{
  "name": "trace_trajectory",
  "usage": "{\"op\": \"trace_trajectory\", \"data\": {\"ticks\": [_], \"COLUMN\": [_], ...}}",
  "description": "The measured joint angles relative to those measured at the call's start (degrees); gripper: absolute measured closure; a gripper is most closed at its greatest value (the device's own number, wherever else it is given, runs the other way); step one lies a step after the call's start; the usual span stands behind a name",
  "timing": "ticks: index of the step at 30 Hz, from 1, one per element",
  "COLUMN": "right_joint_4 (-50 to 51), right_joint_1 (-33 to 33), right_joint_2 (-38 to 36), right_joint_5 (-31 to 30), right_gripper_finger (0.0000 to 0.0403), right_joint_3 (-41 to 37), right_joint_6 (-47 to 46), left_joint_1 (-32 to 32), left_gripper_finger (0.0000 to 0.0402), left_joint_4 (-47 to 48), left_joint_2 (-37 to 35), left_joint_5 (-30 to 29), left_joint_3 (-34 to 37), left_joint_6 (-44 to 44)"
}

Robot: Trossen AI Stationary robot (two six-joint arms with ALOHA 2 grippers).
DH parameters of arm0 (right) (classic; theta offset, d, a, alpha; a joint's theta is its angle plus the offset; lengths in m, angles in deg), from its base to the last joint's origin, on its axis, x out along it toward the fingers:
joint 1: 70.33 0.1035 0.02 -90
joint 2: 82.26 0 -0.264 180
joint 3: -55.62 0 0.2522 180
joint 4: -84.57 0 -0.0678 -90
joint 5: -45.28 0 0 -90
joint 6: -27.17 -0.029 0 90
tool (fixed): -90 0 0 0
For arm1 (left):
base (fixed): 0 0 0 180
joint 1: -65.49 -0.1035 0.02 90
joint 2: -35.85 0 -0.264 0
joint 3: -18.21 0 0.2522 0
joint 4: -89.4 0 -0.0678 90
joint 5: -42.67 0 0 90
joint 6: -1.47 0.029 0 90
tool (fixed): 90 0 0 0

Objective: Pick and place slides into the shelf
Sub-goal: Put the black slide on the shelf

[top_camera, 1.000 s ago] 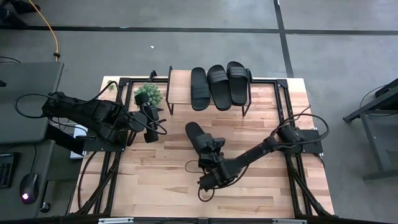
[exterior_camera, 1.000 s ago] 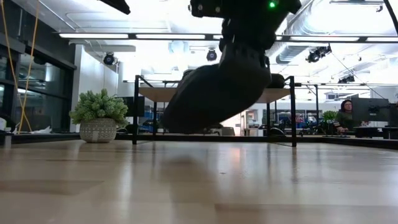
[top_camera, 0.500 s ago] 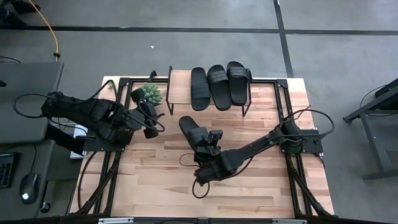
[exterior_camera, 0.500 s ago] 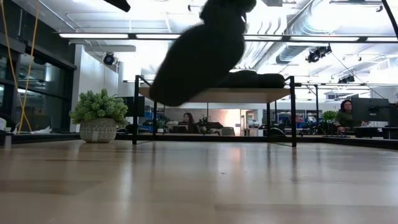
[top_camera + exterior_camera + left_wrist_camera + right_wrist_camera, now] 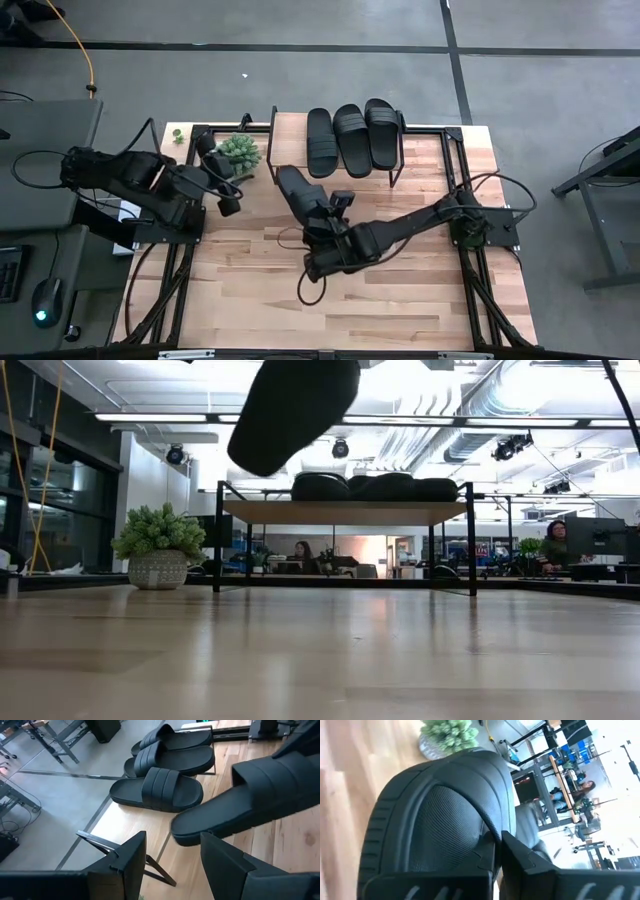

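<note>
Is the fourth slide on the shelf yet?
Not yet. The fourth slide hangs in the right gripper, in the air beside the shelf, where three slides already lie.

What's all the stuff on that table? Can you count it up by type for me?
Black slides: 4, with three on the shelf and one carried by the right gripper
Shelf: 1
Potted plant: 1
Total: 6

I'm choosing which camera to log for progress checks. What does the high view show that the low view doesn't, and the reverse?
Only the high view shows both arms: the right gripper shut on the fourth slide, the left gripper empty, and three slides counted apart on the shelf. Only the low view shows the carried slide's height above the shelf top and the people beyond. Both share shelf, slides and potted plant.
</note>
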Motion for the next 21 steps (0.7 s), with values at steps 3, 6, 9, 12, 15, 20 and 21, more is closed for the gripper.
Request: {"op": "trace_trajectory", "data": {"ticks": [3,6,9,12,15,20,21], "right_joint_4": [-0.95,-3.0,-4.46,-5.41,-6.54,-9.99,-11.02], "right_joint_1": [-1.26,-2.59,-3.92,-5.05,-6.15,-8.04,-8.42], "right_joint_2": [0.0,0.0,0.02,0.04,0.07,0.07,0.07], "right_joint_5": [-0.5,-0.9,-0.89,-1.29,-2.94,-3.87,-4.05], "right_gripper_finger": [0.0403,0.0403,0.0403,0.0403,0.0403,0.0403,0.0403], "right_joint_3": [1.44,2.36,3.31,3.8,4.12,4.12,4.12], "right_joint_6": [2.07,5.14,7.31,9.1,10.78,14.98,15.83], "left_joint_1": [0.0,0.0,0.0,0.0,0.0,0.0,0.0], "left_gripper_finger": [0.0231,0.0231,0.0231,0.0231,0.0231,0.0231,0.0231], "left_joint_4": [0.08,0.22,0.44,0.44,0.44,0.44,0.44], "left_joint_2": [-0.48,-0.55,-0.52,-0.52,-0.52,-0.52,-0.52], "left_joint_5": [0.0,0.0,0.0,0.0,0.0,0.02,0.02], "left_joint_3": [0.0,0.0,0.0,0.0,0.0,0.0,0.0], "left_joint_6": [-0.02,-0.02,0.0,0.0,0.0,0.0,0.0]}}
